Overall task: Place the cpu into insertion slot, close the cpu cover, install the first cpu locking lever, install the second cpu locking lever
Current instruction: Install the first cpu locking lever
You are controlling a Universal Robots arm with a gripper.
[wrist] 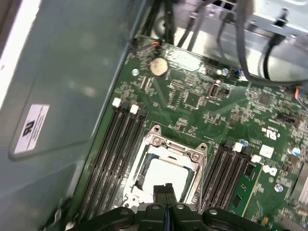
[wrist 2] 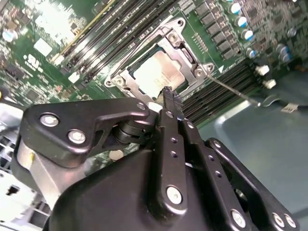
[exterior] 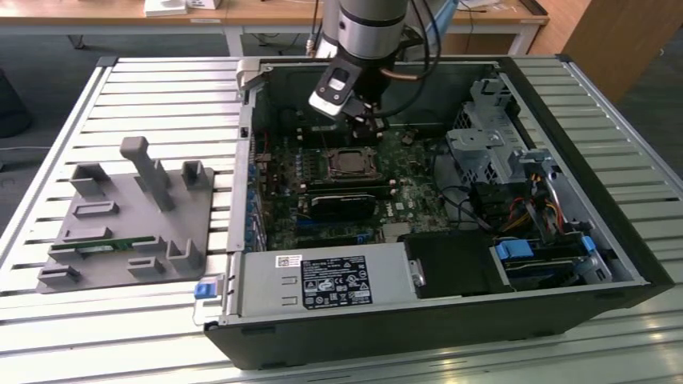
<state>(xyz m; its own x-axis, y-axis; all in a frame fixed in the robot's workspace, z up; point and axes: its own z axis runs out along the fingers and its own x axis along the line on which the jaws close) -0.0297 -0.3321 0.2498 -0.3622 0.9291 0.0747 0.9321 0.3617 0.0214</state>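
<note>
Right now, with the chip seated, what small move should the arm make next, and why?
Probably a short shift of the shut jaws toward the thin lever. The cpu already lies under the lowered cpu cover, the jaws sit at the cover's edge holding nothing, and that lever juts out past its corner, seemingly unlatched.

Computer case [exterior: 427, 328] on slatted table [exterior: 160, 96]; fixture block [exterior: 112, 220] beside it, exterior view's left. Inside case, cpu [wrist: 166, 174] on motherboard [wrist: 192, 101], cpu cover [wrist: 175, 147] framing it, memory slots [wrist: 113, 159] flanking both sides, gripper [wrist: 166, 188] just above.
</note>
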